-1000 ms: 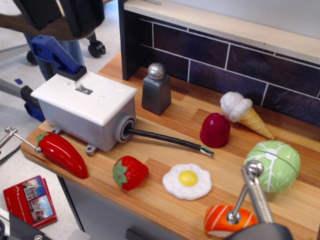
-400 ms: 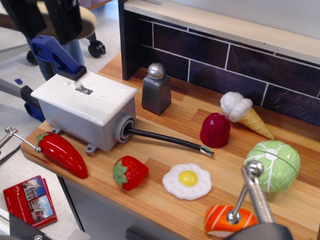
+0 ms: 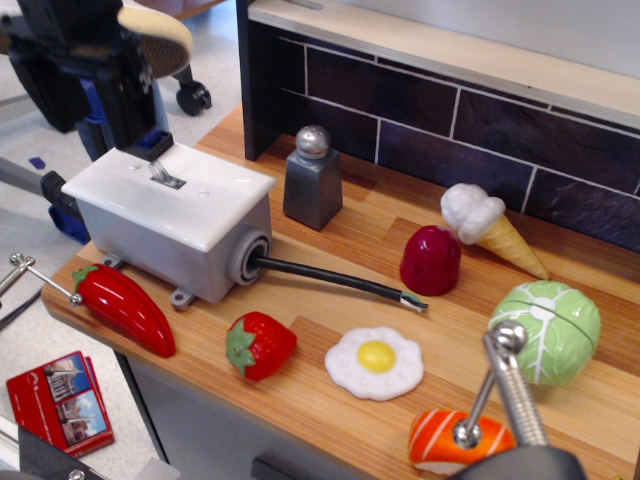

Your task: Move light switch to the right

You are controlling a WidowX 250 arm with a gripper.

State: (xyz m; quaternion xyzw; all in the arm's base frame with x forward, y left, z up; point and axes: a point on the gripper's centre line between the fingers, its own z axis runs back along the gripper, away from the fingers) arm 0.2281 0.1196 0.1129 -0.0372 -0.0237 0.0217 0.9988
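Note:
The light switch (image 3: 163, 174) is a small silvery toggle lever in a white cover plate (image 3: 200, 190) on a grey box (image 3: 160, 245), at the left of the wooden counter. A black cable (image 3: 335, 280) runs out of the box's right end. The lever leans toward the upper left. My gripper (image 3: 88, 128) is a black, blurred shape at the top left. It hangs above and behind the box's far left corner, apart from the lever. Its two fingers seem spread, with a blue clamp (image 3: 150, 143) showing behind and between them.
A grey salt shaker (image 3: 313, 178) stands just right of the box. A red pepper (image 3: 125, 308), strawberry (image 3: 260, 345), fried egg (image 3: 375, 362), red dome (image 3: 430, 260), ice cream cone (image 3: 490, 228), cabbage (image 3: 547, 330) and sushi piece (image 3: 450, 440) lie on the counter. A dark tiled wall (image 3: 450, 120) stands behind.
My gripper has come down and slightly left from the top left corner toward the far left end of the switch box. The lever and the other objects have not moved.

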